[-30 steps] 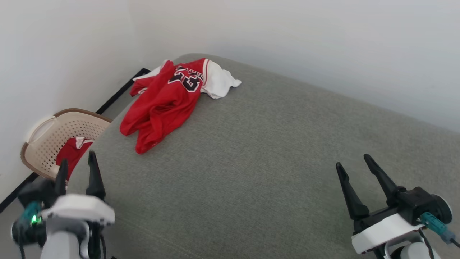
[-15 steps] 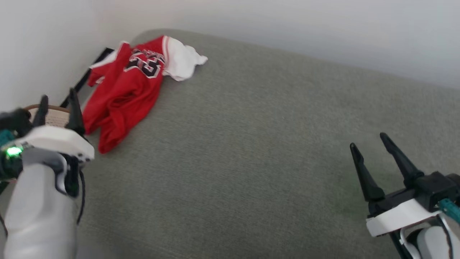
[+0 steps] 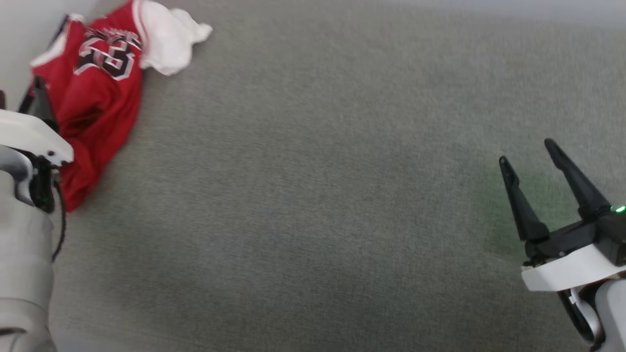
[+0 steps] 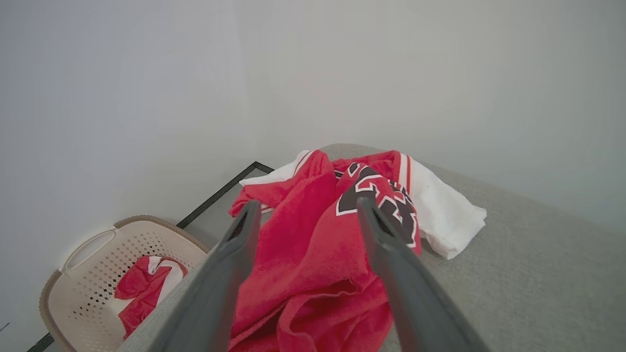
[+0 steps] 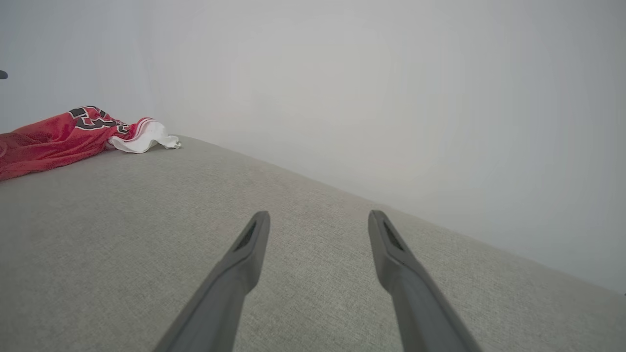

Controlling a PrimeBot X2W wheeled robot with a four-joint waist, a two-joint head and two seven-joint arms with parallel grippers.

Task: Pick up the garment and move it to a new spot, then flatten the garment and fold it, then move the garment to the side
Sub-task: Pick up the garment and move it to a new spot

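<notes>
The garment (image 5: 54, 142) is lying crumpled on a grey fabric surface (image 5: 146, 244), its red body bunching up with the black print showing and a white sleeve trailing off one end. The right gripper (image 5: 318, 215) is sitting well apart from the garment, pointing its two dark fingers, spread wide, across the fabric. A pale wall (image 5: 391, 98) is rising just behind the garment.

I seem to be in a home room: grey fabric-covered table (image 3: 318, 195), beige perforated laundry basket (image 4: 95, 281) beside it, bare white walls (image 5: 391, 98).
</notes>
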